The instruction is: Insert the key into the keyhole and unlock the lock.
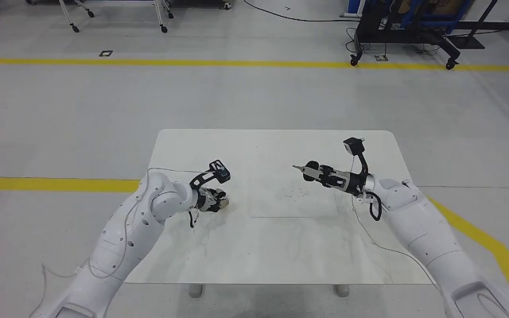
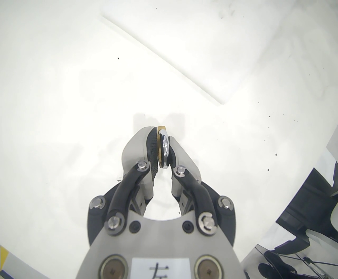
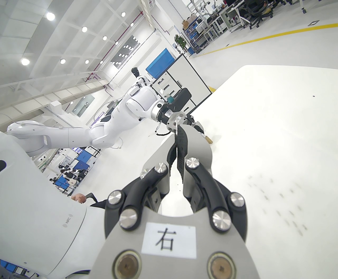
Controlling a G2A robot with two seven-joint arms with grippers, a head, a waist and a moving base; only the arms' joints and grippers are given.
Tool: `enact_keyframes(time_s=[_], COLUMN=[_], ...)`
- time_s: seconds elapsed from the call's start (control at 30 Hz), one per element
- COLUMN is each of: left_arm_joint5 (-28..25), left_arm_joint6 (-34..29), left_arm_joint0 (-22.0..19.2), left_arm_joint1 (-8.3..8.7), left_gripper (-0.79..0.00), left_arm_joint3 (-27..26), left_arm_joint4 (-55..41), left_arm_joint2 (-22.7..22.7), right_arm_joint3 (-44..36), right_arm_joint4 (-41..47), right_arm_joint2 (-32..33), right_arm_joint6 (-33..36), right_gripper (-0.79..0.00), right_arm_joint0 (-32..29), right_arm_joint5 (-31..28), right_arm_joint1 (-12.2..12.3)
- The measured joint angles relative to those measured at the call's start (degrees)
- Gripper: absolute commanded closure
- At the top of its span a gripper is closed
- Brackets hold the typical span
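Big robot lab hall: pale shiny floor with painted yellow lines (image 1: 238,63), round ceiling lights (image 3: 50,16), rolling work desks (image 3: 219,22).

A small brass lock (image 2: 159,151) with a silver shackle (image 2: 165,148) sits edge-on, pinched between the pads of the left gripper (image 2: 161,133). A thin silver key (image 1: 299,168) juts from the closed right gripper (image 1: 309,171), pointing toward the lock, well apart.
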Motion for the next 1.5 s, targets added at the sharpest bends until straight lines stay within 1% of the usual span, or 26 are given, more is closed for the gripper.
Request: enact_keyframes(time_s=[0.07, 0.13, 0.33, 0.4, 0.43, 0.5, 0.63, 0.77, 0.9, 1.03, 1.17, 1.43, 1.5], left_arm_joint5=[0.1, 0.1, 0.2, 0.2, 0.2, 0.2, 1.0, 4.0, 5.3, 5.3, 5.5, 5.6, 4.5], left_arm_joint6=[0.0, 0.0, 0.2, 0.3, 0.4, 0.5, 1.2, 2.8, 4.5, 7.5, 11.7, 12.0, 13.0], left_arm_joint0=[0.0, -0.1, 0.1, 0.1, 0.1, 0.1, -0.3, -0.4, -0.4, -0.9, -3.1, -3.1, -2.3], left_arm_joint1=[0.04, 0.09, 0.20, 0.24, 0.25, 0.24, 0.17, 0.12, 0.05, -0.24, -1.09, -1.14, -1.39], left_gripper=[-0.065, -0.102, -0.105, -0.099, -0.083, 0.000, 0.000, 0.000, 0.000, 0.000, 0.000, 0.000, 0.000], left_arm_joint3=[0.0, 0.1, 0.2, 0.2, 0.2, 0.3, 0.5, 0.7, 1.0, 1.8, 3.6, 3.5, 4.5], left_arm_joint4=[-0.1, -0.1, -0.2, -0.2, -0.3, -0.2, 0.3, 1.0, 0.6, -2.0, -3.2, -3.1, -5.5], left_arm_joint2=[0.0, 0.0, 0.1, 0.1, 0.1, 0.4, 0.5, 0.2, -0.2, -0.7, 0.3, 0.4, -0.1], right_arm_joint3=[0.0, 0.0, 0.0, 0.0, 0.0, 0.0, 0.0, 0.0, 0.0, 0.0, 0.0, 0.0, -0.2], right_arm_joint4=[0.0, 0.0, 0.0, 0.0, 0.0, 0.0, 0.0, 0.0, 0.0, 0.0, 0.0, 0.0, -0.1], right_arm_joint2=[0.0, 0.0, 0.0, 0.0, 0.0, 0.0, 0.0, 0.0, 0.0, 0.0, 0.0, 0.0, 0.1], right_arm_joint6=[0.0, 0.0, 0.0, 0.0, 0.0, 0.0, 0.0, 0.0, 0.0, 0.0, 0.0, 0.0, -0.2], right_gripper=[0.000, 0.000, 0.000, 0.000, 0.000, 0.000, 0.000, 0.000, 0.000, 0.000, 0.000, 0.000, 0.000], right_arm_joint0=[0.0, 0.0, 0.0, 0.0, 0.0, 0.0, 0.0, 0.0, 0.0, 0.0, 0.0, 0.0, -0.1], right_arm_joint5=[0.0, 0.0, 0.0, 0.0, 0.0, 0.0, 0.0, 0.0, 0.0, 0.0, 0.0, 0.0, 0.2], right_arm_joint1=[0.0, 0.0, 0.0, 0.0, 0.0, 0.0, 0.0, 0.0, 0.0, 0.0, 0.0, 0.0, 0.0])
